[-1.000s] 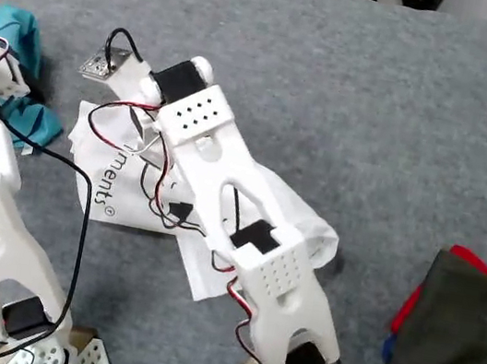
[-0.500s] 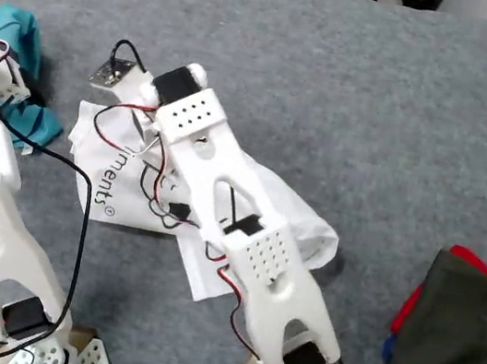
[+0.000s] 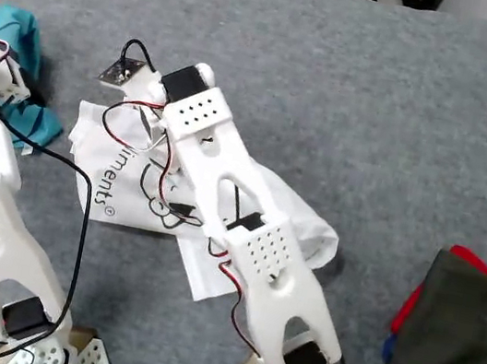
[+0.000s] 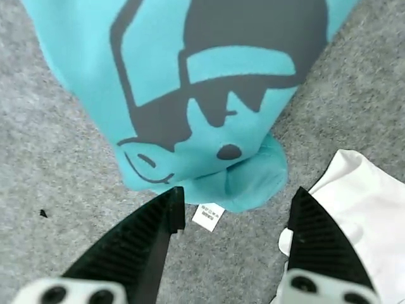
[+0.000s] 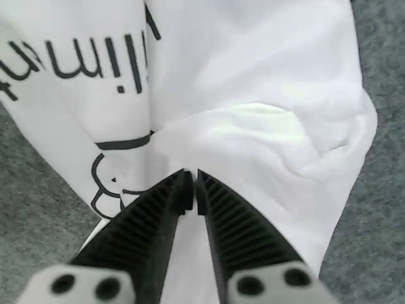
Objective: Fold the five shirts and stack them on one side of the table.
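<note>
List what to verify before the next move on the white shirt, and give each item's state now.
1. Right gripper closed down on the white shirt: ok, jaws nearly together.
2. Cloth actually pinched between them: cannot tell.
3. White shirt folded flat: not ok, it lies rumpled under the arm.
4. Left gripper free: ok, open above the teal shirt.
5. Teal shirt folded: not ok, bunched.
6. Stack at the table edge apart from both arms: ok.
</note>
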